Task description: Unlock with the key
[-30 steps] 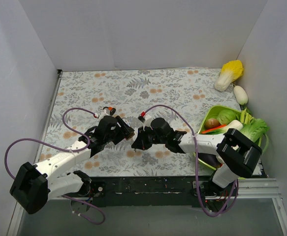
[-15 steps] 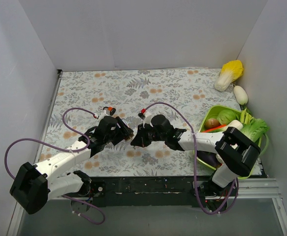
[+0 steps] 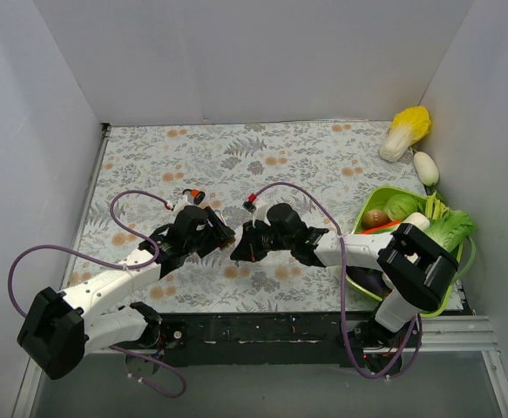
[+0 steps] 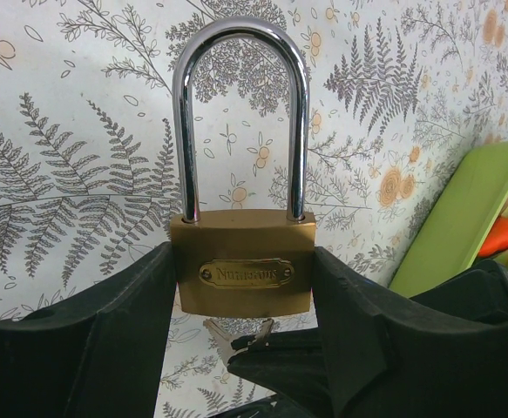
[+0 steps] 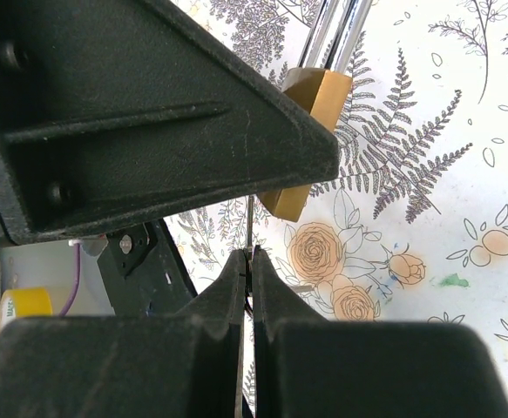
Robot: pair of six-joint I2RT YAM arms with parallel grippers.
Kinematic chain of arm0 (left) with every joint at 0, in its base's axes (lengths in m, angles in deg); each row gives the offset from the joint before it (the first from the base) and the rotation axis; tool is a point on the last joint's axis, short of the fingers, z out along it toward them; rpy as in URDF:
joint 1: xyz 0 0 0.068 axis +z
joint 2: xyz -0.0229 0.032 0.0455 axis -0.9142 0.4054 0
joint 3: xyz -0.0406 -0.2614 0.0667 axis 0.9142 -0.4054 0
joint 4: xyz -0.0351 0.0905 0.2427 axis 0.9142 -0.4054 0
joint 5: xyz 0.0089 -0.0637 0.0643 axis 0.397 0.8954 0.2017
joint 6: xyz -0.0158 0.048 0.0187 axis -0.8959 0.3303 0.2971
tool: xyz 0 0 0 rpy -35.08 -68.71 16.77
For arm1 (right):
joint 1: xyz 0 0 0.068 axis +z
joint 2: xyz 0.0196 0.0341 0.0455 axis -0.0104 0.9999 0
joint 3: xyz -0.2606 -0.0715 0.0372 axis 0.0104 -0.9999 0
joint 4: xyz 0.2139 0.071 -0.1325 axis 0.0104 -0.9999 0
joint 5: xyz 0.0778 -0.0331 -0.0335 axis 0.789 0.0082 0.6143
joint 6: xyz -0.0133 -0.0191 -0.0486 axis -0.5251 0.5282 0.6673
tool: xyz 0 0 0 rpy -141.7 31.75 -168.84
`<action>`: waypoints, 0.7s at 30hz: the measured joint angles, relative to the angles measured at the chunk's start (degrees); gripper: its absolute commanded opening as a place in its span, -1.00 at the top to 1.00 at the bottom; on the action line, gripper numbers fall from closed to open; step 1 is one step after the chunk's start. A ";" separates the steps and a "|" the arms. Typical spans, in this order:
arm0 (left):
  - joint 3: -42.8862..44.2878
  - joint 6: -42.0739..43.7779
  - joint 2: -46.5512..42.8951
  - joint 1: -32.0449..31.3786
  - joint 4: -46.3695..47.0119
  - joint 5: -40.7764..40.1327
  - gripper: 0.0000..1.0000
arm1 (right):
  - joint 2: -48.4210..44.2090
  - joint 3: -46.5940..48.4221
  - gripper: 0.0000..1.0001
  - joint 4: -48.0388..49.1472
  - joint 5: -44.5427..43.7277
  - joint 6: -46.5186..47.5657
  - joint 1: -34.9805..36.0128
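Note:
A brass padlock [image 4: 243, 262] with a long steel shackle [image 4: 239, 104] is clamped by its body between my left gripper's [image 4: 243, 287] two black fingers, shackle pointing away. It shows edge-on in the right wrist view [image 5: 310, 131]. My right gripper [image 5: 248, 261] is shut on a thin silver key [image 5: 248, 228], whose blade points up toward the underside of the padlock. In the left wrist view the key [image 4: 229, 338] sits just below the padlock's bottom face, held in the right fingers [image 4: 297, 357]. In the top view the two grippers meet at mid-table [image 3: 229, 240].
A green basket [image 3: 391, 202] of vegetables stands at the right, its rim also in the left wrist view [image 4: 463, 218]. A cabbage [image 3: 408, 131] and a white radish [image 3: 425, 167] lie at the back right. The table has a floral cloth [image 3: 262, 157]. White walls enclose three sides.
My right gripper has moved a little left with the key, closing the gap to the padlock held in my left gripper. The left arm has barely moved.

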 measured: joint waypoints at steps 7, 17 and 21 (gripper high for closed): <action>0.35 0.15 0.00 0.00 -0.55 -0.35 1.00 | 0.55 0.00 0.97 0.15 0.37 -0.07 0.00; 0.39 0.20 0.00 0.04 -0.57 -0.42 1.00 | 0.87 0.00 0.97 0.15 0.55 -0.07 0.00; 0.39 0.20 0.00 0.04 -0.57 -0.42 1.00 | 1.40 0.00 0.97 0.15 0.59 -0.07 -0.26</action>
